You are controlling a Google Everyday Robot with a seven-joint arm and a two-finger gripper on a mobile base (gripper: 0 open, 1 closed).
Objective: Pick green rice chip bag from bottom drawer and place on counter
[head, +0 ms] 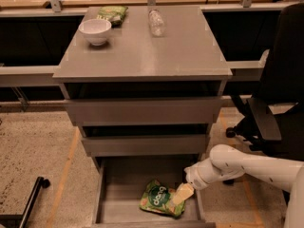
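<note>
Lying flat on the floor of the bottom drawer [122,196], the green rice chip bag [158,198] sits directly under the jaws, logo up, its near edge touching or overlapped by the gripper [183,194]. Whether the jaws are released or clenched on the bag cannot be told.

Findings, as judgement:
- The jaws are at one edge of a crinkly, slippery bag. A thin pinch may slide off during the lift, dropping the bag back below the jaws.
- The drawer's side wall stands just beside the jaws on the arm's side. A skewed withdrawal could snag the wrist or the bag on it.
- The middle drawer front [147,144] overhangs just above and behind the jaws. A straight vertical rise risks striking it.
- The desk [156,56] lies well above the jaws. It carries a white bowl [95,31], a bottle [156,22] and a pale green bag [111,14] at its far end. A careless placement there could knock them.
</note>
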